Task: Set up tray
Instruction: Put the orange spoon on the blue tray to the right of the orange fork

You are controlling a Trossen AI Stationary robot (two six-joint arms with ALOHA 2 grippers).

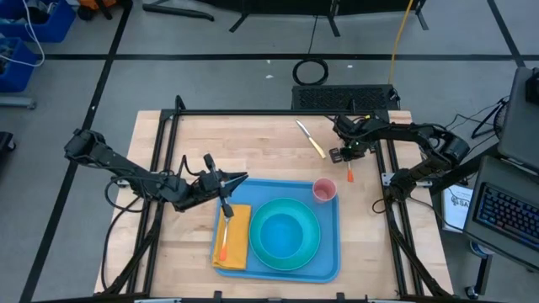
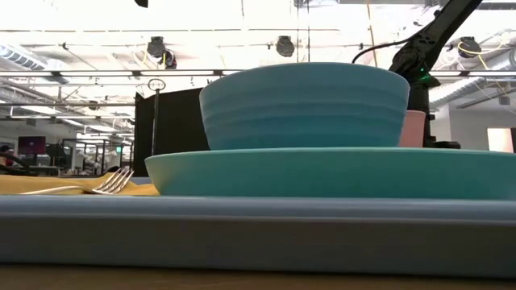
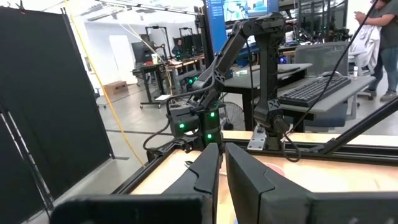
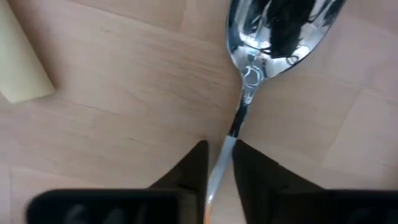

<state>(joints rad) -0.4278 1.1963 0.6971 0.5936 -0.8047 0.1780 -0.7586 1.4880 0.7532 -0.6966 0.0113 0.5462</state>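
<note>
A light wooden table (image 1: 261,135) framed by black rails is seen from above, standing on a grey floor marked with dark lines. A black mat lies on the floor behind the table, and a keyboard (image 1: 504,215) sits on a desk at the right. In the left wrist view a workshop is shown with desks, the same keyboard, screens, and a person in a dark top and jeans at the far edge.

The right gripper (image 1: 348,156) is lowered to the table near the far right side, behind the tray. Its fingers (image 4: 193,168) are seen closed in around the thin neck of a spoon (image 4: 273,37), whose shiny bowl lies on the wood just ahead; the spoon's orange handle is visible from above. A knife (image 1: 310,139) with a pale yellow handle lies on the table just beside it.

The left gripper (image 1: 238,178) is held at the tray's far left corner, its fingers (image 3: 208,171) pressed almost together with nothing seen between them.

The tray (image 1: 330,257) is a large light-blue rectangle with rounded corners and a raised rim, placed at the near middle of the table. On it are set a turquoise plate (image 1: 313,248) carrying a turquoise bowl (image 1: 282,231), a yellow-orange napkin (image 1: 237,244) with a fork (image 1: 226,227) laid on it, and a pink cup (image 1: 324,190) at the far right corner.
</note>
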